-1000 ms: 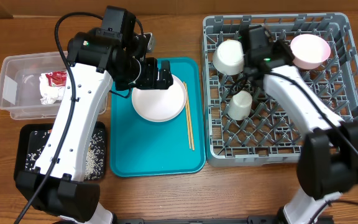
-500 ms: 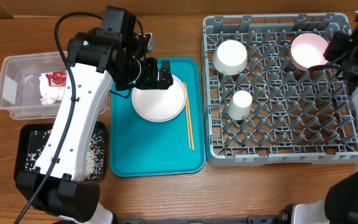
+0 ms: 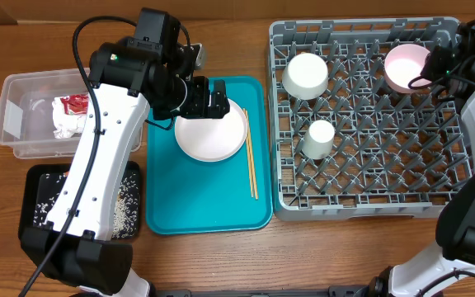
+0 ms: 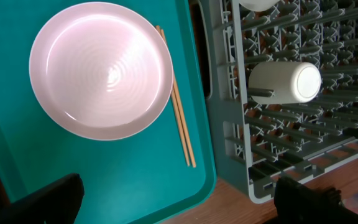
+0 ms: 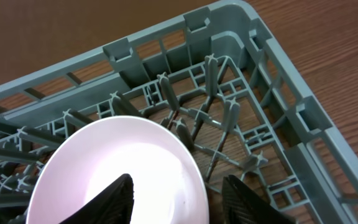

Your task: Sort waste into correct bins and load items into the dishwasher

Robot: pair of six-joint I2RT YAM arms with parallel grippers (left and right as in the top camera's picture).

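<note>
A white plate (image 3: 211,136) and wooden chopsticks (image 3: 251,165) lie on the teal tray (image 3: 204,206). My left gripper (image 3: 209,97) hovers over the plate's far edge, open and empty. In the left wrist view the plate (image 4: 101,68) and chopsticks (image 4: 179,118) lie ahead of the wide-apart fingers (image 4: 48,199). The grey dish rack (image 3: 369,202) holds a white bowl (image 3: 305,74), a small cup (image 3: 319,137) and a pink bowl (image 3: 402,68). My right gripper (image 3: 437,62) is open at the pink bowl's right rim. In the right wrist view the bowl (image 5: 117,162) has its rim between the fingers (image 5: 253,202).
A clear tub (image 3: 15,124) at the left holds a crumpled napkin (image 3: 66,124) and a red wrapper (image 3: 74,103). A black tray (image 3: 44,186) below it holds loose rice (image 3: 122,206). The rack's far right corner (image 5: 229,12) borders bare wooden table.
My right arm has swung from over the rack's middle out to the right side, and its gripper now sits at the pink bowl's right rim. The left arm has not moved.
</note>
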